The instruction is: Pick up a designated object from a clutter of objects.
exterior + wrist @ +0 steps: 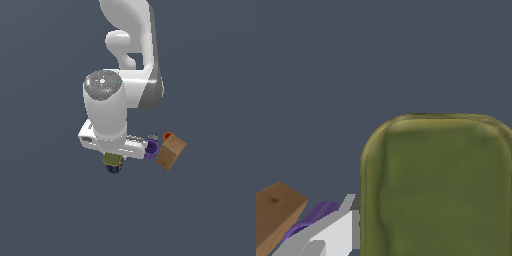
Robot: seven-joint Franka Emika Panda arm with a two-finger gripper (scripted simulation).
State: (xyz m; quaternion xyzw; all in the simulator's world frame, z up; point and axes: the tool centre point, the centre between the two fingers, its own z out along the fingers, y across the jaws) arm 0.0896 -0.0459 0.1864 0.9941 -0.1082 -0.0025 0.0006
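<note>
Exterior view: white Panda arm (107, 107) hides the claw; cannot tell whether its jaws are wide or narrow. Olive-green-topped, dark-blue-sided rounded tin (113, 162) sits directly beneath on the table, apart from tan wooden block (171, 152) and purple cup (151, 148). Risk, judged: off-centre closure tips the tin.

Exterior view high overhead; wrist view close above shared tin (438, 187).

Olive-topped, blue-sided tin (113, 162) sits apart from the clutter (165, 149).
</note>
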